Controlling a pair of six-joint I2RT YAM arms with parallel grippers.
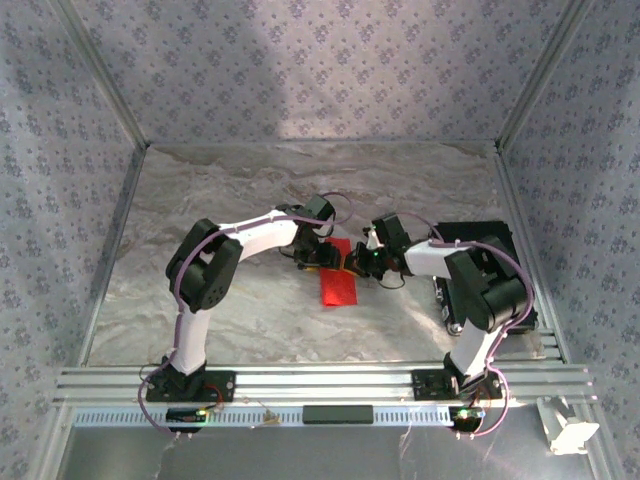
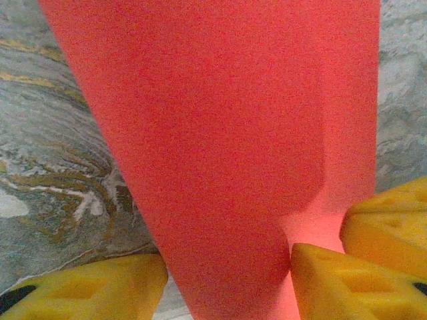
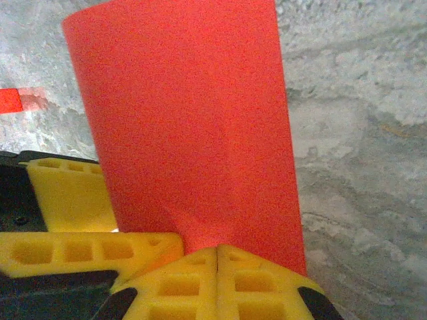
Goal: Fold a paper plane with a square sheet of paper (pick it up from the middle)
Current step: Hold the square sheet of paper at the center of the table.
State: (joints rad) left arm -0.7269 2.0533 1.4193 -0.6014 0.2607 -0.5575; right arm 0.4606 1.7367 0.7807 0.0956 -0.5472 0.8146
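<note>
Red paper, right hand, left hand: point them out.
red paper (image 1: 337, 288), top view, its near half.
right hand (image 3: 217, 252), right wrist view, where closed fingertips meet.
left hand (image 2: 228, 261), left wrist view, gap between its fingertips.

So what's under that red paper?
The marbled table shows all round the paper, so it probably carries on beneath. Whatever lies directly under the sheet is covered. The right tool pinches one edge.
</note>
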